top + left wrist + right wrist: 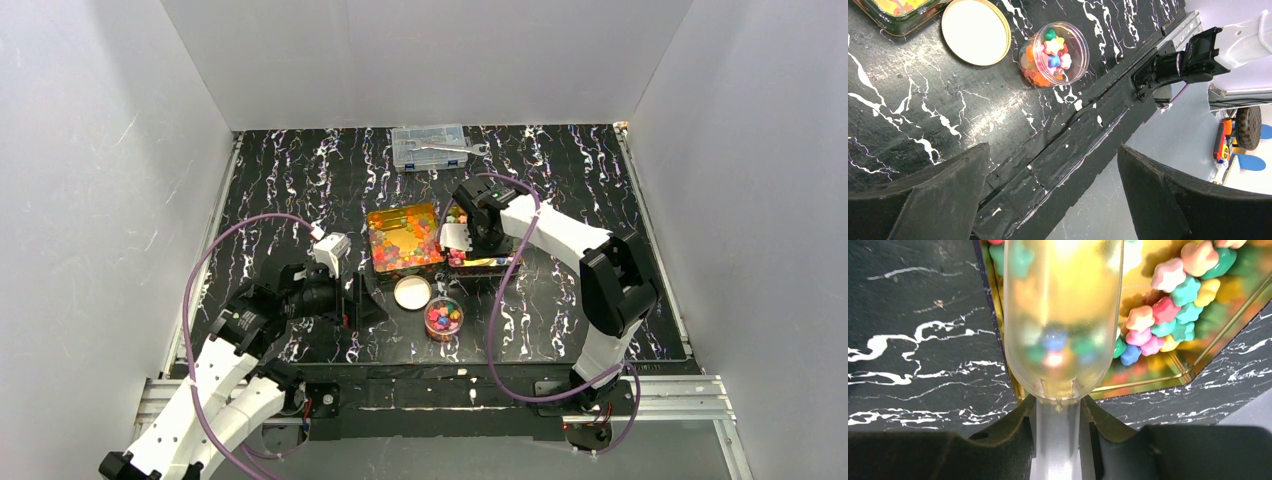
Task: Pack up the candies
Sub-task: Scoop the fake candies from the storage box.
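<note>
Pastel star-shaped candies [1168, 305] lie in a gold tray [1148, 382]. My right gripper [1058, 407] is shut on the handle of a translucent scoop [1063, 320], whose bowl hangs over that tray with a few candies blurred inside it. In the top view, glossy red and orange candies [402, 238] fill a second gold tray [372, 222] left of the right gripper [462, 238]. A small clear jar [1054, 53] holds mixed candies, its white lid [976, 31] lying beside it. My left gripper [1053, 190] hovers open and empty at the table's near edge, just left of the jar [444, 318].
A clear compartment box with a wrench [430, 147] sits at the back of the black marbled table. White walls enclose three sides. The table's front rail lies near the left gripper.
</note>
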